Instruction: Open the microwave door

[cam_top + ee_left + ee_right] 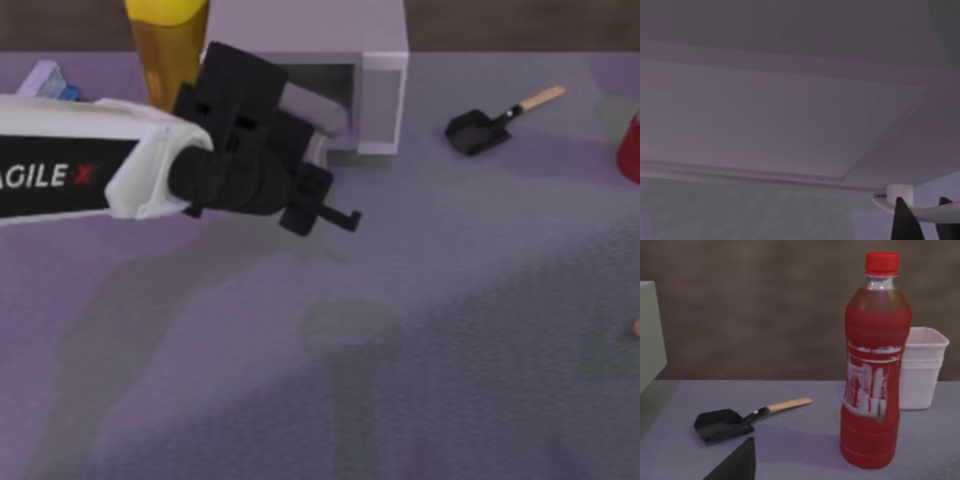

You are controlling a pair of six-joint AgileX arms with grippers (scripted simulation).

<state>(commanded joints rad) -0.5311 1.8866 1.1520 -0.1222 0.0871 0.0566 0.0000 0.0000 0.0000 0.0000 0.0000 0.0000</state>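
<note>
**One arm at the microwave door, door swung partway out**

One large grey microwave (380,75) sits at the upper middle of the top view, at the far edge of the purple table (450,330), its front facing down the frame and its cavity showing dark. The microwave door (318,105) stands out from the front at an angle, its long axis running from the hinge side toward the lower right; in the left wrist view the door (775,115) fills most of the frame as a flat pale panel.

The left arm reaches in from the left edge, and the left gripper (335,215) sits just below the door's free edge. In the left wrist view two dark fingertips (902,220) stand slightly apart at a pale handle (900,192); whether they pinch it I cannot tell.

A tall yellow container (165,40) stands left of the microwave. In the right wrist view a red bottle (875,365) stands beside a white tub (922,367), with a small black scoop (725,425) lying nearby.
</note>
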